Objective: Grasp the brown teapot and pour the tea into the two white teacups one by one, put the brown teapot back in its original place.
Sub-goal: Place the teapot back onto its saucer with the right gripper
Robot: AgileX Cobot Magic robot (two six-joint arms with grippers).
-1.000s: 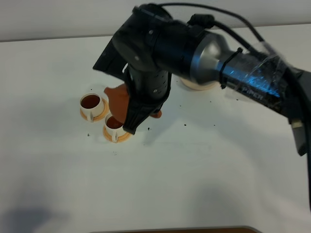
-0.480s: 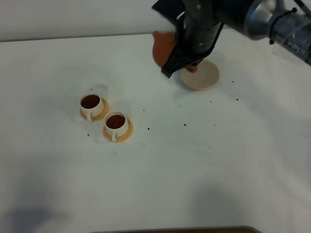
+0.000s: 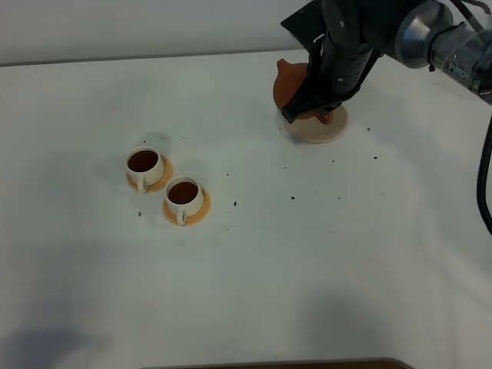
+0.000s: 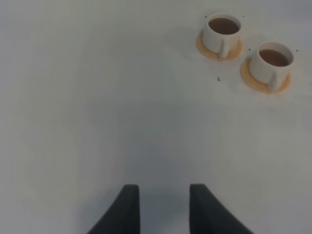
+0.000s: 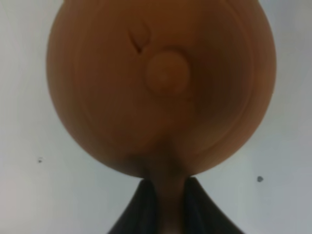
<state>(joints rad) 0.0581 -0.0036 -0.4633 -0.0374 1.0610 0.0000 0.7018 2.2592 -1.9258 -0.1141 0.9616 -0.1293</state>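
Right gripper [image 5: 163, 195] is clenched on the loop handle of the brown teapot [image 5: 161, 87]; in the right wrist view both dark fingers [image 5: 144, 204] press against the handle from either side, with the pot's dome and lid knob just beyond the fingertips. In the exterior high view the same gripper [image 3: 311, 108] sits near the far right part of the table [image 3: 307, 269], the teapot [image 3: 286, 83] on the side of the claw toward the left edge, over the pale beige coaster [image 3: 327, 131]; whether the base touches the coaster cannot be told, as the arm hides it. Left gripper [image 4: 159, 207] is released, jaws parted over bare tabletop, holding nothing. The two white teacups [image 3: 163, 179] stand on orange saucers [image 3: 198, 216] left of centre, well apart from the teapot, just beside each other, both filled with dark tea. Small dark specks are scattered on the table between cups and coaster.
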